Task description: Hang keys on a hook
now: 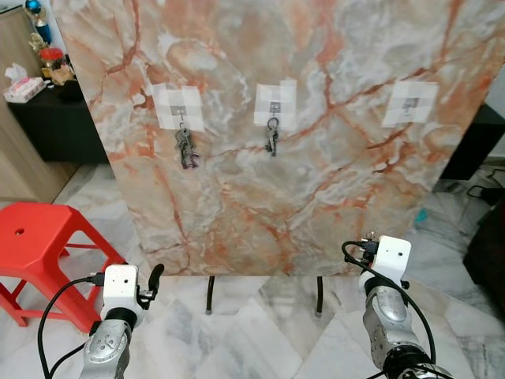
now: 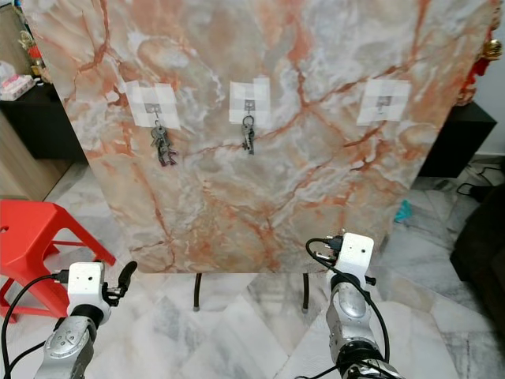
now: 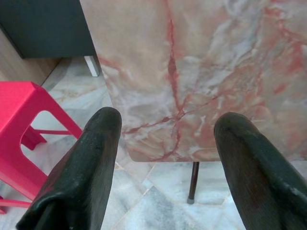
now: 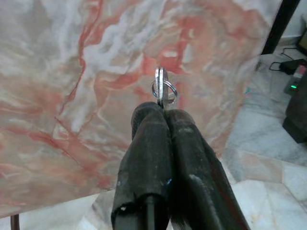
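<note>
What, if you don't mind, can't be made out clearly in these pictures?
- Keys below the key ring: hidden in the right wrist view by the shut right gripper.
- Right hook: too small in the head views.
- Shelf items: cut off by the left eye view's edge.

Board (image 1: 300, 197) upright on legs ahead. Three hooks in a row near its top edge: left hook (image 1: 180, 113) w/ key bunch (image 1: 185, 148), middle hook (image 1: 274, 109) w/ keys (image 1: 272, 140), right hook (image 1: 410, 103) toward board's right edge. Stool (image 1: 35, 245) left of board's bottom-left corner; cabinet (image 1: 55, 118) behind it.

silver arms (image 1: 388, 320), white wrists, black fingers (image 3: 91, 163)
</note>
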Controlling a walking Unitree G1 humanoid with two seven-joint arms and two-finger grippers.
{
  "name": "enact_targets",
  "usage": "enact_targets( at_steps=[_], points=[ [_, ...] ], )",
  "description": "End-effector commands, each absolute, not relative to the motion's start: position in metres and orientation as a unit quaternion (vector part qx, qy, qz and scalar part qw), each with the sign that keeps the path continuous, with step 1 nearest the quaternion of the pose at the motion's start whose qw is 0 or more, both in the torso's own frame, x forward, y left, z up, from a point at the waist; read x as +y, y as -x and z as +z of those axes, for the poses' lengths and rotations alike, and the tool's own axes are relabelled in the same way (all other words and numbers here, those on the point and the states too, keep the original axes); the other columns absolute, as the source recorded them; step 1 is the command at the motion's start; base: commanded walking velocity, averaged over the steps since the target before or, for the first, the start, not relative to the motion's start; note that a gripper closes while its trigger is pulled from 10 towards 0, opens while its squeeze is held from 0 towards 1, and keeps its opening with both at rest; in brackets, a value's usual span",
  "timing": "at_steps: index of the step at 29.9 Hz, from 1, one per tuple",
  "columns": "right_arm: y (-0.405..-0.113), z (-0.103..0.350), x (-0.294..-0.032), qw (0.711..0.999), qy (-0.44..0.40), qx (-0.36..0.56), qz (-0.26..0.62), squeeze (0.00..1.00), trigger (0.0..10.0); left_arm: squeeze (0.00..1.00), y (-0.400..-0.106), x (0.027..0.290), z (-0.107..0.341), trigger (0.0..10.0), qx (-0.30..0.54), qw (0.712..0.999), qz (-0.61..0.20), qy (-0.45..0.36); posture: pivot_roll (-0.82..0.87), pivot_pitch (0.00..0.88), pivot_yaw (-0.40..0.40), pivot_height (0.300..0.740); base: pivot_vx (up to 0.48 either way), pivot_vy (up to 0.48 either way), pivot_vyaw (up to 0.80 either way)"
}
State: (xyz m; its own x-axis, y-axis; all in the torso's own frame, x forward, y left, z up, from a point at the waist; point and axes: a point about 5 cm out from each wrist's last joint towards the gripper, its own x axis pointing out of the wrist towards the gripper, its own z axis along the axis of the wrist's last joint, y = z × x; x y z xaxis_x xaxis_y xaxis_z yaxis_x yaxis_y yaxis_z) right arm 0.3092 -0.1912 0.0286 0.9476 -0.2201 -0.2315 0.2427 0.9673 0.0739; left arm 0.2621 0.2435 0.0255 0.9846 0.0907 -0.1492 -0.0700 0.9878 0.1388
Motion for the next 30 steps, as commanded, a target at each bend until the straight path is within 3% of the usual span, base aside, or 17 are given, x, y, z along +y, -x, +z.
enact_targets(
  at_steps=[1,14,22,30],
  points=[
    [-0.314,0.036,-0.194,0.987,-0.047,0.097,-0.121,0.0,10.0,0.0,-0.264,0.242,0.028,10.0,0.071,0.994,0.033,-0.07,0.13,0.0,-0.035,0.74,0.281,0.0,0.0],
    [-0.315,0.037,-0.196,0.986,-0.042,0.095,-0.126,0.0,10.0,0.0,-0.266,0.245,0.031,10.0,0.067,0.994,0.038,-0.071,0.11,0.0,-0.03,0.74,0.283,0.0,0.0],
    [-0.317,0.041,-0.197,0.984,-0.039,0.089,-0.149,0.0,10.0,0.0,-0.267,0.247,0.034,10.0,0.065,0.995,0.036,-0.073,0.14,0.0,-0.017,0.74,0.0,0.0,0.0],
    [-0.334,0.072,-0.205,0.977,0.063,0.035,-0.201,0.0,10.0,0.0,-0.267,0.252,0.037,10.0,0.062,0.994,0.037,-0.079,0.16,0.0,-0.004,0.74,0.0,0.0,0.0]
  ],
)
